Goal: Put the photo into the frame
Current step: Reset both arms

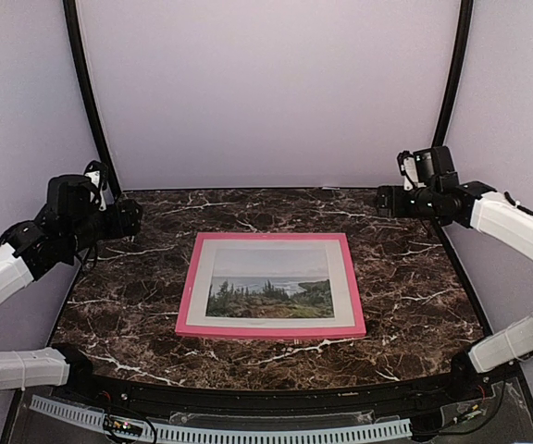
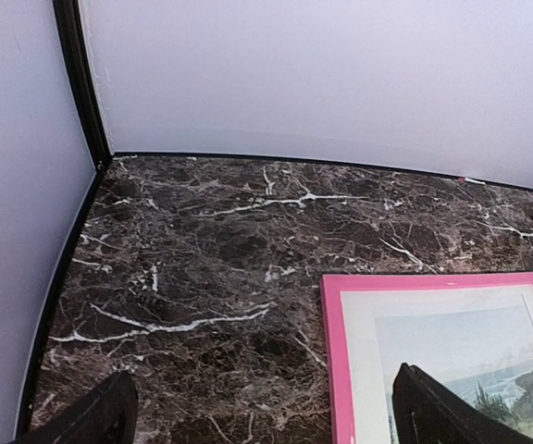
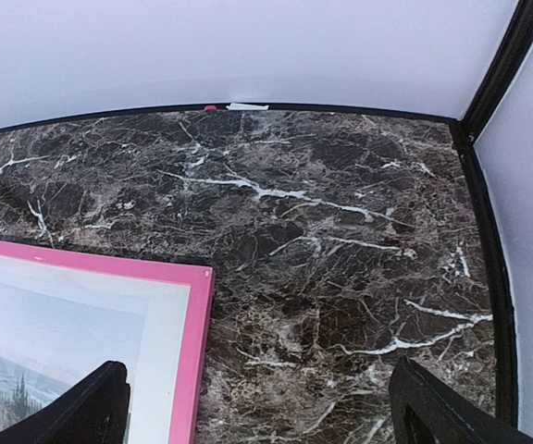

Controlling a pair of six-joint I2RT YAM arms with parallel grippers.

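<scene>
Top external view: the frame (image 1: 266, 331), pink-railed, lies flat near the middle of the dark marble table (image 1: 415, 277), its long sides running 9 to 3 o'clock. The photo (image 1: 271, 285) sits inside the rails, picture side up, with a pale margin between print and rail. The left gripper (image 1: 130, 220) hangs at about 10 o'clock from the frame, the right gripper (image 1: 384, 200) at about 2 o'clock. Both are clear of the frame and carry nothing. A white slotted strip (image 1: 248, 433) runs along the near edge at 6 o'clock, between the arm bases. Pale walls (image 1: 266, 83) and black corner posts (image 1: 86, 92) close the table off at 12, 9 and 3 o'clock. Left wrist view: the left gripper (image 2: 265, 375) stands wide open, its dark fingers (image 2: 105, 416) at 7 and 5 o'clock with marble and part of the frame between them. The frame's corner (image 2: 331, 361) enters at 4 o'clock, the photo (image 2: 470, 351) within it, partly hidden by the 5 o'clock finger. Right wrist view: the right gripper (image 3: 259, 365) is likewise spread wide and empty, its fingers (image 3: 91, 407) at 7 and 5 o'clock. The frame's corner (image 3: 193, 351) lies at 8 o'clock, holding the photo (image 3: 54, 351), whose lower part the 7 o'clock finger covers. A small pink speck (image 3: 211, 107) and a white scrap (image 3: 248, 105) lie at the foot of the back wall at 12 o'clock, too small to identify.
</scene>
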